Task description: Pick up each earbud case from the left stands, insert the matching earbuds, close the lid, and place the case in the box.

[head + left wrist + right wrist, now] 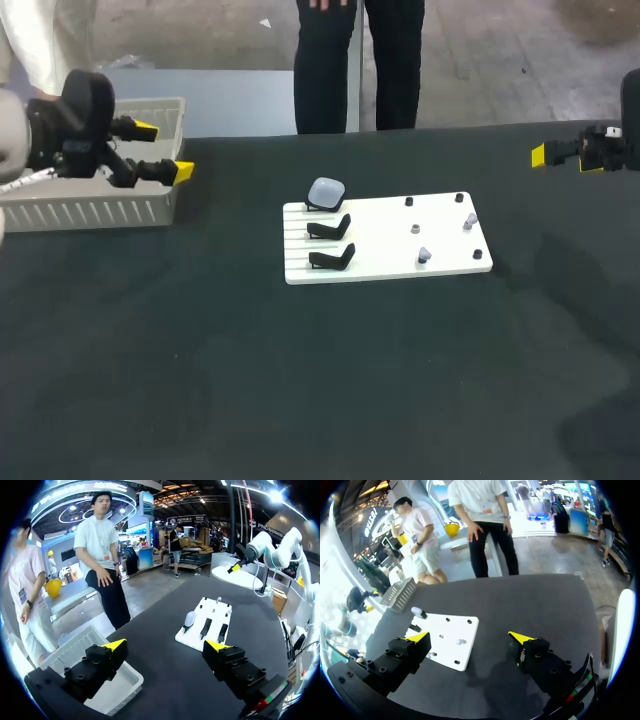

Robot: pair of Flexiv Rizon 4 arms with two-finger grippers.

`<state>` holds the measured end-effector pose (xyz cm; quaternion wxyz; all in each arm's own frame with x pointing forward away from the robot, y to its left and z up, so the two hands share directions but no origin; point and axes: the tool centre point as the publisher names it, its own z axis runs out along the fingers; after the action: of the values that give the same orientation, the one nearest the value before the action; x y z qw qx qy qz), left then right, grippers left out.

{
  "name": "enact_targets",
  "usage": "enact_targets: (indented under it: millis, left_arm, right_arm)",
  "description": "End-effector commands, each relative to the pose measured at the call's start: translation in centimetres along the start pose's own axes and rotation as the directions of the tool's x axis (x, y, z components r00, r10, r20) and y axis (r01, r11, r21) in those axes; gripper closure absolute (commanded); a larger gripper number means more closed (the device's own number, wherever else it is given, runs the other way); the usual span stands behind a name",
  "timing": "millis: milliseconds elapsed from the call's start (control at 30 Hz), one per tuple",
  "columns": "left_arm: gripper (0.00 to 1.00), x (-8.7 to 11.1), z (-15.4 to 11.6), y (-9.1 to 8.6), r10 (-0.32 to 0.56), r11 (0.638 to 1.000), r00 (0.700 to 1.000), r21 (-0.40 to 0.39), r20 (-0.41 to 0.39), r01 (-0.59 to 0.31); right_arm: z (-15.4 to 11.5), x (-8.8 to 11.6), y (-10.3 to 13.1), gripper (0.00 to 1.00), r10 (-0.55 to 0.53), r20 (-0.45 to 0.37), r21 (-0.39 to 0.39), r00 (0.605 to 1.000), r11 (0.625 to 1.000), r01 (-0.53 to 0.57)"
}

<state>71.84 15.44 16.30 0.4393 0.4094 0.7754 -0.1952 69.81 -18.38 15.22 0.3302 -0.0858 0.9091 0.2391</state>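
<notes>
One earbud case (pixel 326 191) is set on the farthest of three stands (pixel 330 229) on the white board (pixel 440 262), in the middle of the surface (pixel 300 380). It looks small, hard, smooth and light, so it is best pinched softly by its sides. Two stands are bare. At least two tiny earbuds (pixel 423 256) and one box (pixel 100 212) are counted. The left gripper (pixel 165 150) and right gripper (pixel 470 637) are spread wide, empty.

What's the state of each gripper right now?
Left gripper: open, holding nothing.
Right gripper: open, holding nothing.
</notes>
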Motion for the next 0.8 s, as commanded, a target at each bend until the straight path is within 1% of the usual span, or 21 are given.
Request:
enact_targets:
  millis: [33, 367, 433, 467, 500, 533, 600, 633, 667, 700, 733, 767, 800]
  left_arm:
    - [0.0, 0.4, -0.3, 0.4, 0.325, 0.9, 0.891, 0.186, 0.316, -0.394]
    - [0.0, 0.4, -0.3, 0.4, 0.325, 0.9, 0.891, 0.186, 0.316, -0.394]
    - [0.0, 0.4, 0.0, 0.3, 0.318, 0.898, 0.893, 0.202, 0.319, -0.392]
    - [0.0, 0.2, 0.4, -0.1, 0.306, 0.905, 0.899, 0.198, 0.312, -0.377]
    - [0.0, 0.1, 0.6, -0.4, 0.299, 0.899, 0.9, 0.222, 0.317, -0.376]
    - [0.0, 0.1, 0.8, -0.5, 0.299, 0.906, 0.904, 0.205, 0.306, -0.369]
    - [0.0, -0.1, 1.4, -1.0, 0.291, 0.91, 0.912, 0.211, 0.289, -0.357]
    - [0.0, -0.1, 1.6, -1.2, 0.285, 0.915, 0.913, 0.199, 0.291, -0.349]
    - [0.0, -0.2, 2.1, -1.6, 0.285, 0.913, 0.917, 0.214, 0.28, -0.349]
    - [0.0, -0.2, 2.5, -1.9, 0.28, 0.917, 0.92, 0.206, 0.275, -0.341]
    - [0.0, -0.2, 3.1, -2.3, 0.27, 0.916, 0.92, 0.219, 0.284, -0.336]
    - [0.0, -0.2, 3.9, -2.6, 0.263, 0.917, 0.928, 0.231, 0.262, -0.326]
    - [0.0, -0.2, 4.5, -3.0, 0.266, 0.917, 0.926, 0.226, 0.267, -0.329]
  right_arm:
    - [0.0, 0.0, -0.1, 0.0, -0.001, 0.001, -0.001, 1.0, 1.0, 0.001]
    - [0.0, 0.0, -0.1, 0.0, -0.001, 0.001, -0.001, 1.0, 1.0, 0.001]
    - [0.0, 0.0, -0.1, 0.0, -0.001, 0.001, -0.001, 1.0, 1.0, 0.001]
    - [0.0, 0.0, -0.1, 0.0, -0.001, 0.001, -0.001, 1.0, 1.0, 0.001]
    - [0.0, 0.0, -0.1, 0.0, -0.001, 0.001, -0.001, 1.0, 1.0, 0.001]
    - [0.0, 0.0, -0.1, 0.0, -0.001, 0.001, -0.001, 1.0, 1.0, 0.001]
    - [0.0, 0.0, -0.1, 0.0, -0.001, 0.001, -0.001, 1.0, 1.0, 0.001]
    - [0.0, 0.0, -0.1, 0.0, -0.001, 0.001, -0.001, 1.0, 1.0, 0.001]
    - [0.0, 0.0, -0.1, 0.0, -0.001, 0.001, -0.001, 1.0, 1.0, 0.001]
    - [0.0, 0.0, -0.1, 0.0, -0.001, 0.001, -0.001, 1.0, 1.0, 0.001]
    - [0.0, 0.0, -0.1, 0.0, -0.001, 0.001, -0.001, 1.0, 1.0, 0.001]
    - [0.0, 0.0, -0.1, 0.0, -0.001, 0.001, -0.001, 1.0, 1.0, 0.001]
    - [0.0, 0.0, -0.1, 0.0, -0.001, 0.001, -0.001, 1.0, 1.0, 0.001]
